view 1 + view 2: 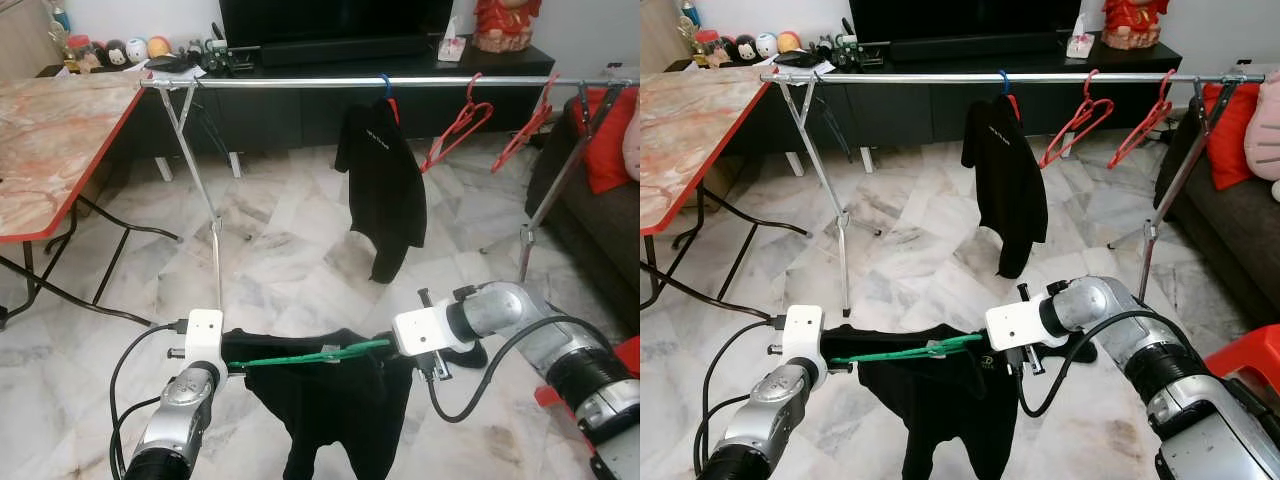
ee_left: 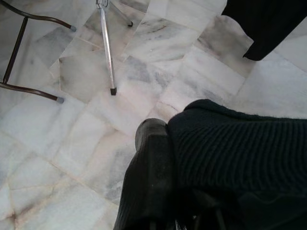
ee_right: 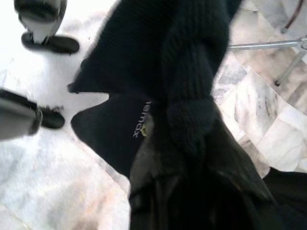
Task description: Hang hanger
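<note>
Green hanger with black shirt held level between both arms, low before rail. Left gripper clamps shirt's one end, right gripper other end; right fingers' state cannot tell.

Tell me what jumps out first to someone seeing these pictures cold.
Nearest the camera, the left gripper and right gripper hold a green hanger between them, a black garment draped over it. Beyond stretches a long metal clothes rail across the marble floor, carrying a black shirt on a blue hanger and two empty red hangers to its right.
</note>
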